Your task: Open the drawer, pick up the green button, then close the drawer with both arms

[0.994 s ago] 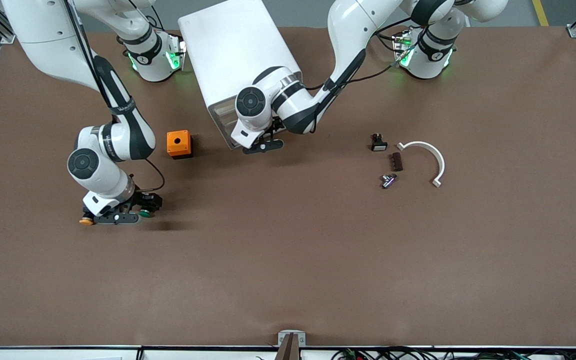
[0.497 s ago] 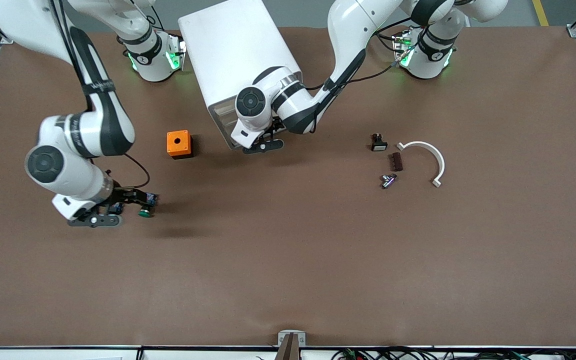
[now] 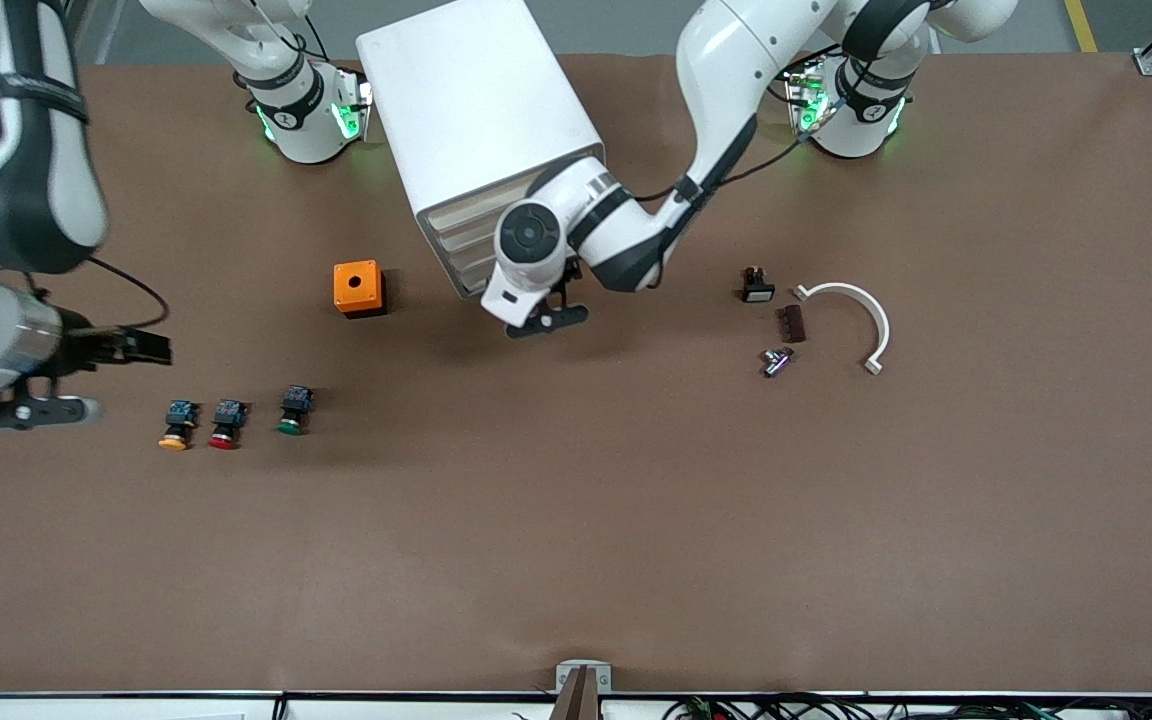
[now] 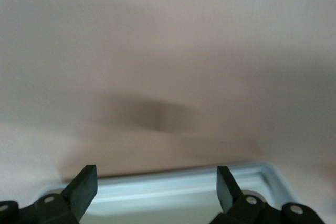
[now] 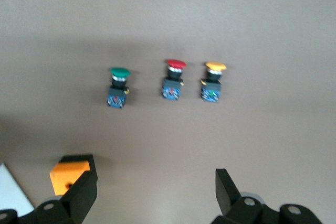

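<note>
The green-capped button (image 3: 290,410) lies on the table beside a red-capped one (image 3: 226,425) and a yellow-capped one (image 3: 174,427). All three show in the right wrist view, the green one (image 5: 118,85) apart from the others. My right gripper (image 3: 26,408) is open and empty, raised over the right arm's end of the table; its jaws (image 5: 156,177) stand wide. The white cabinet (image 3: 476,100) has its lowest drawer (image 3: 468,283) flush with the drawers above. My left gripper (image 3: 546,320) is open and empty just in front of that drawer, whose white rim (image 4: 184,184) shows between the jaws (image 4: 156,174).
An orange box (image 3: 358,288) with a round hole stands between the cabinet and the buttons, and it shows in the right wrist view (image 5: 68,174). Toward the left arm's end lie a white curved piece (image 3: 877,311) and three small dark parts (image 3: 758,285).
My right gripper has let go of the green button, risen and swung toward the right arm's end of the table. My left gripper has drawn back a little from the cabinet front.
</note>
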Available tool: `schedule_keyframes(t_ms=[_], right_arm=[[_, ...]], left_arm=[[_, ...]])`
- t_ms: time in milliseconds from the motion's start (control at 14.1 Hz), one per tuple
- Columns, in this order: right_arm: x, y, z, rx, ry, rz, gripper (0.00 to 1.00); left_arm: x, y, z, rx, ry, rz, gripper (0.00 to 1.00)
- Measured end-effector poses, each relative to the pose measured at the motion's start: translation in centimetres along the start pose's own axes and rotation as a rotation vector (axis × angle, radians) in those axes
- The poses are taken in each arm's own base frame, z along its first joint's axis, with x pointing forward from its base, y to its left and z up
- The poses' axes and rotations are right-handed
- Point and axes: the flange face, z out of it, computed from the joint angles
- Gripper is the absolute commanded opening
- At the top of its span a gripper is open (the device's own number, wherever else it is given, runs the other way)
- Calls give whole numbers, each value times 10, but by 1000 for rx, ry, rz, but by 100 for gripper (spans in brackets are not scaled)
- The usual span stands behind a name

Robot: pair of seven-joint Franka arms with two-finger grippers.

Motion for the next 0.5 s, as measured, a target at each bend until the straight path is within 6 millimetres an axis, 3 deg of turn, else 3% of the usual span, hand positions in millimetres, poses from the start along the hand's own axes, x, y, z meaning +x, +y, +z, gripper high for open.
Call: schedule_keyframes(t_ms=[213,355,497], right_arm=[[-33,31,-49,11,13,17,100],[-53,35,-74,10,38,26,100],[-60,30,-84,9,48,23,100]], left_arm=[[50,-21,-48,-64,24,-69,100],[78,-39,-91,-113,48,-113,100],[105,-66,-132,-127,54,-164,100]])
